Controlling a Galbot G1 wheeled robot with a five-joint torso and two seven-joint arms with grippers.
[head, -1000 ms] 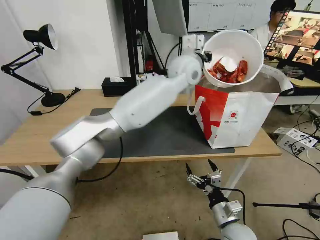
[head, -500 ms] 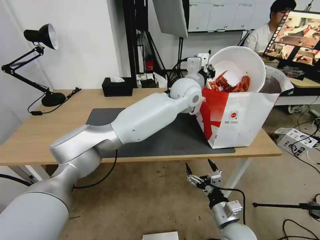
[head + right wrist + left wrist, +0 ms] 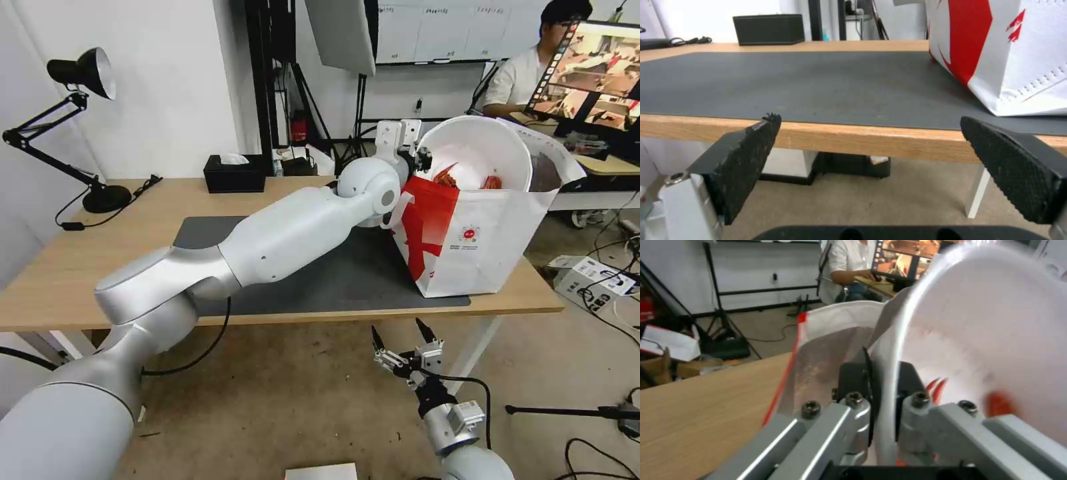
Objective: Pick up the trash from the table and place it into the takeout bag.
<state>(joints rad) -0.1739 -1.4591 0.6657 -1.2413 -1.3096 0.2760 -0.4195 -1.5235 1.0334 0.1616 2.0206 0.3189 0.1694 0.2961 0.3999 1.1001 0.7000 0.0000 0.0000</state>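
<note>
My left arm reaches across the table [image 3: 67,267] to the takeout bag [image 3: 480,240], which stands open on the right end. The left gripper [image 3: 418,159] is shut on the rim of the white bowl [image 3: 477,143]. The bowl is tipped on its side and sunk partly into the bag's mouth, with red crayfish shells [image 3: 448,179] showing inside. In the left wrist view the gripper [image 3: 882,380] pinches the bowl's rim [image 3: 996,323] beside the bag's foil lining [image 3: 831,350]. My right gripper [image 3: 400,337] hangs open below the table's front edge, holding nothing; in its own view the gripper [image 3: 870,121] faces that table edge [image 3: 862,140].
A dark grey mat [image 3: 320,273] covers the table's middle. A black tissue box [image 3: 233,173] sits at the back edge and a black desk lamp [image 3: 87,73] at the far left. Boxes and cables [image 3: 593,277] lie on the floor to the right.
The left gripper has lowered the bowl from above the bag into its opening and tipped it further onto its side. The right arm has not moved.
</note>
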